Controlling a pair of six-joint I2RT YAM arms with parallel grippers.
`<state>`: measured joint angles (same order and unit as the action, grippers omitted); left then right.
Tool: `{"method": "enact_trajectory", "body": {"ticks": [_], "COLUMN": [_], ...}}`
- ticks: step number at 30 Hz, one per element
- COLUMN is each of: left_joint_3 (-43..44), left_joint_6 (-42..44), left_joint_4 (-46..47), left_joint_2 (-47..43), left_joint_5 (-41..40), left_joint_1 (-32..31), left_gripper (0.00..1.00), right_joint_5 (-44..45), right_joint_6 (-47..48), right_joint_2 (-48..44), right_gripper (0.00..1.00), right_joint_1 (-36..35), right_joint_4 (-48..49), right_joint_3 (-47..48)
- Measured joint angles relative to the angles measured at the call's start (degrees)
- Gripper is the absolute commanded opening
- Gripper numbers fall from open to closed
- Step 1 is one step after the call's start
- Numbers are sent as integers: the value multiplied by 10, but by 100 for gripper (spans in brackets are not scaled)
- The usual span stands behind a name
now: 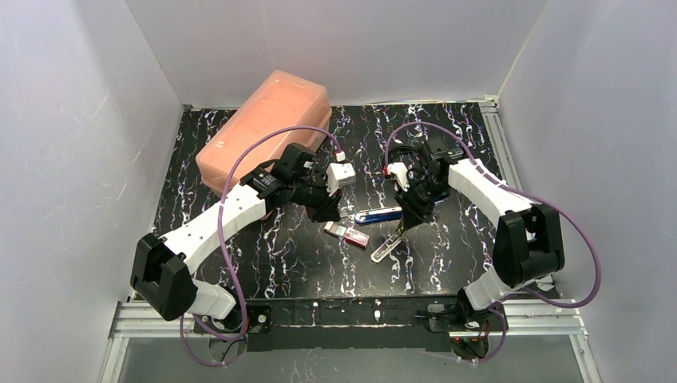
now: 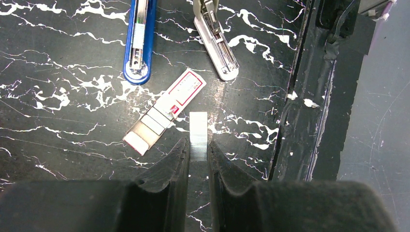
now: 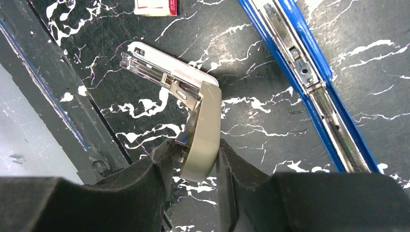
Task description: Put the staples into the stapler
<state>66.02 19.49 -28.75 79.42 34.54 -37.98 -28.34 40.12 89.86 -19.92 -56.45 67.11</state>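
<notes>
Staple strip (image 2: 198, 124) being pinched in the clenched left tool (image 2: 197, 144)
Staple box (image 2: 167, 107) is lying on the worktop (image 2: 58, 125) just beside the strip, its grey tray showing partway out; the right tool (image 3: 196, 147) is straddling the raised end of the pale stapler (image 3: 164, 70), squeezing or loose I cannot tell, and the blue stapler (image 3: 309, 72) is lying open nearby

A large salmon-pink plastic case (image 1: 267, 132) lies at the far left corner of the black, white-veined bench (image 1: 447, 263). Plain white walls (image 1: 72, 159) rise just behind and beside the case. An aluminium rail (image 1: 493, 132) runs well to its right.
</notes>
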Motion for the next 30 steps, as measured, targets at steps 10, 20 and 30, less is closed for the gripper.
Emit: {"method": "enact_trajectory", "body": {"ticks": [10,20,30], "left_joint_3": [0,0,1], "left_joint_6": [5,11,17], "left_joint_4": [0,0,0], "left_joint_2": [0,0,17], "left_joint_5": [0,0,-1], "left_joint_1": [0,0,0], "left_gripper": [6,6,6], "right_joint_5": [31,57,59], "right_joint_6": [-77,-129,-134], "right_joint_2": [-28,-74,-79], "right_gripper": [38,47,59], "right_joint_1": [-4,-4,-4], "right_joint_4": [7,24,20], "right_joint_3": [-16,-58,-58]}}
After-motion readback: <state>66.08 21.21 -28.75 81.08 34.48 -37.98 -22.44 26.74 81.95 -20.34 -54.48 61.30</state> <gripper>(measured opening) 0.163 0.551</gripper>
